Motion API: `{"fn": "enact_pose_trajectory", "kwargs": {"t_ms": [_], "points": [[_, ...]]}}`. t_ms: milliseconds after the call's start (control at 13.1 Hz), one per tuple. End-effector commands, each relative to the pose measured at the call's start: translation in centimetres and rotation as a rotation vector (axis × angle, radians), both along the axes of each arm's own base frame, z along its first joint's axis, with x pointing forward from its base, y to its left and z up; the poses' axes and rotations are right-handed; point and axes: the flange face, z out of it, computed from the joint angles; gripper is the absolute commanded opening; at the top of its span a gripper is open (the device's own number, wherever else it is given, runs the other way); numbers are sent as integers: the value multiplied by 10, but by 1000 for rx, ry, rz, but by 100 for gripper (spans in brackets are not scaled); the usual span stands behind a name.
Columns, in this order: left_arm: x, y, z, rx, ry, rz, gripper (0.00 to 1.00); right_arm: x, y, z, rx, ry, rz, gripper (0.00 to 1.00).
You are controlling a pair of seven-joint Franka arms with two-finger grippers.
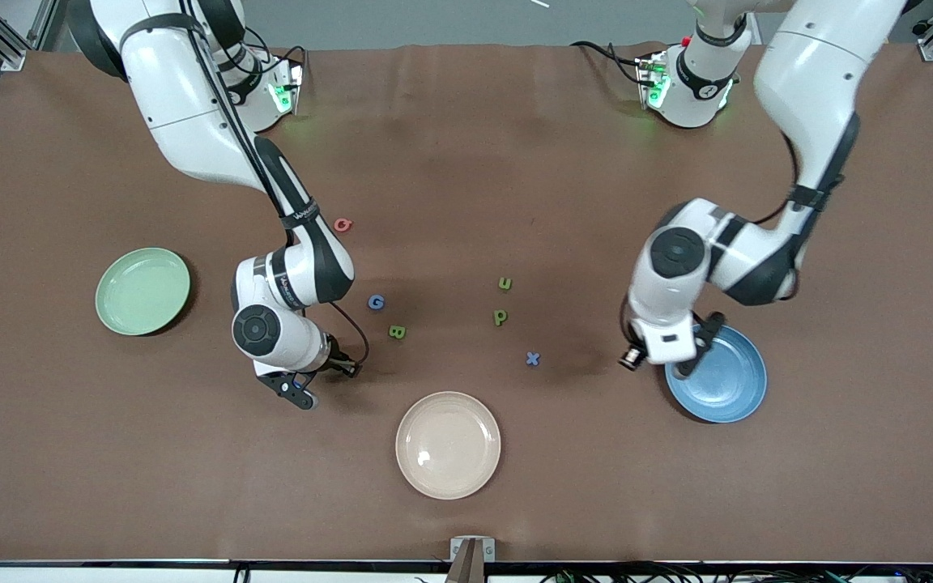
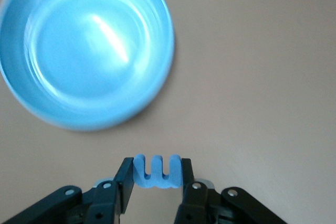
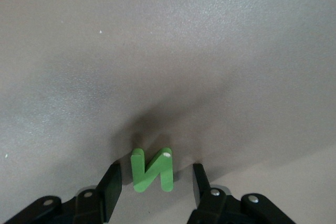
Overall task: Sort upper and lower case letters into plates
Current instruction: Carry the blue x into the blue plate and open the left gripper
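Note:
My left gripper (image 1: 683,371) hangs over the rim of the blue plate (image 1: 730,380), on the side toward the table's middle. It is shut on a blue lower-case letter m (image 2: 157,172). The left wrist view shows the blue plate (image 2: 86,48) lying bare. My right gripper (image 1: 304,395) is low over the table, between the mint green plate (image 1: 142,291) and the cream plate. Its fingers stand open on either side of a green letter N (image 3: 152,170) lying on the table, with a gap on both sides.
Loose letters lie mid-table: a red Q (image 1: 342,224), a blue G (image 1: 376,302), a green B (image 1: 397,331), a green u (image 1: 504,283), a green p (image 1: 500,317) and a blue x (image 1: 533,358). A cream-beige plate (image 1: 448,444) sits nearest the front camera.

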Motion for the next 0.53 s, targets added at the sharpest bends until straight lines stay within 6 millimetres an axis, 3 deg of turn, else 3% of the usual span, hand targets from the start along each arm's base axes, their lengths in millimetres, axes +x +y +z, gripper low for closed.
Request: {"fn": "enact_pose_trajectory", "kwargs": {"t_ms": [0, 152, 229, 381, 457], "points": [[5, 48, -15, 30, 49, -63, 1, 5, 1, -4, 8, -12, -6, 45], [10, 83, -40, 35, 92, -66, 4, 6, 1, -2, 7, -18, -2, 31], [14, 102, -48, 34, 100, -55, 14, 7, 0, -3, 7, -18, -4, 25], [13, 109, -58, 40, 110, -59, 96, 7, 1, 0, 10, -24, 33, 15], [14, 107, -55, 39, 105, -52, 100, 8, -1, 6, 12, -32, 80, 13]]}}
